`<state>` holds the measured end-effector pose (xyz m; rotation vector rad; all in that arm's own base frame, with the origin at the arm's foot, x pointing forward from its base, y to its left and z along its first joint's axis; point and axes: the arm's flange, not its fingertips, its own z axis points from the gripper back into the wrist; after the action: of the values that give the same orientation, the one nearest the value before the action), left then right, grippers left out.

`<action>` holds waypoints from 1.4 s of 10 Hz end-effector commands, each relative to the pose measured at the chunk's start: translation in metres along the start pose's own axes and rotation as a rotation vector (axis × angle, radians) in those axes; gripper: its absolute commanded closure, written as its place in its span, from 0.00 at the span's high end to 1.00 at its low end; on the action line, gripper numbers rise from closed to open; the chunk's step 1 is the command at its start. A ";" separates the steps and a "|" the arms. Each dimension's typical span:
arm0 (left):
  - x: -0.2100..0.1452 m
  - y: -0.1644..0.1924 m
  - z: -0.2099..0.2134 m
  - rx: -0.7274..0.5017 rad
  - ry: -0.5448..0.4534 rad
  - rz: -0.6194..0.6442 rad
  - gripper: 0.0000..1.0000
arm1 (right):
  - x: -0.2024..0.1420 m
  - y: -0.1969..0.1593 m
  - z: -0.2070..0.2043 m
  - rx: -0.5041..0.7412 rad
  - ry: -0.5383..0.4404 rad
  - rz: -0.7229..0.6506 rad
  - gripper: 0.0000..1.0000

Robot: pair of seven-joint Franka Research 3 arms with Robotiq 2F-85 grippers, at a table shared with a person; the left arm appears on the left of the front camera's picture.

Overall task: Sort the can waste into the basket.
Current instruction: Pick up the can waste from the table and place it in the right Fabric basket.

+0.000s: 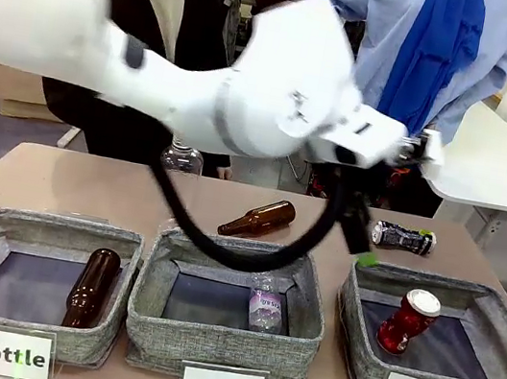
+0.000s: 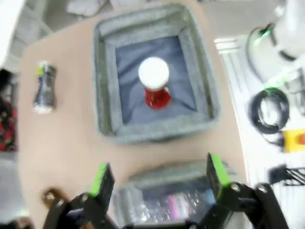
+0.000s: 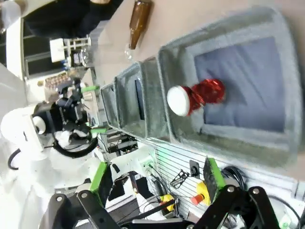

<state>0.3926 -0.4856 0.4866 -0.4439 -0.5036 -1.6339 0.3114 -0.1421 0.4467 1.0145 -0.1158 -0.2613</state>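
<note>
The red crushed can [image 1: 409, 321] lies inside the grey basket [image 1: 362, 354] labelled "Can". The dark crushed can [image 1: 402, 237], with a green-yellow end, lies on the table behind that basket. My left arm reaches across the middle. My left gripper [image 1: 364, 255] hangs over the gap between the Plastic and Can baskets. In the left wrist view the left gripper [image 2: 159, 174] is open and empty, with the red can [image 2: 155, 86] in the basket [image 2: 157, 131] ahead and the dark can [image 2: 44, 88] off to the left. My right gripper [image 3: 157, 175] is open, high up, off to the side of the Can basket.
A brown bottle [image 1: 258, 218] and a clear bottle [image 1: 181, 156] are on the table behind the baskets. The Plastic basket [image 1: 220, 340] holds a clear bottle [image 1: 265, 303]. The Bottle basket [image 1: 18, 316] holds a brown bottle [image 1: 91, 287]. People stand at the far side.
</note>
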 end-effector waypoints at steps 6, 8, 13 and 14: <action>-0.197 -0.178 0.265 0.192 -0.293 0.810 1.00 | 0.061 0.073 -0.122 0.231 0.209 0.168 1.00; -0.280 -0.209 0.292 0.209 -0.458 1.063 1.00 | 0.057 0.074 -0.142 0.339 0.283 0.166 1.00; -0.456 -0.187 0.252 0.024 -0.768 1.315 1.00 | 0.053 0.056 -0.117 0.439 0.281 0.221 1.00; -0.481 -0.180 0.227 -0.042 -0.825 1.334 1.00 | 0.049 0.064 -0.139 0.396 0.332 0.172 1.00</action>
<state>0.2973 0.0941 0.4859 -1.0782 -0.5869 -0.1032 0.3970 -0.0238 0.4282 1.4317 0.0199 0.0896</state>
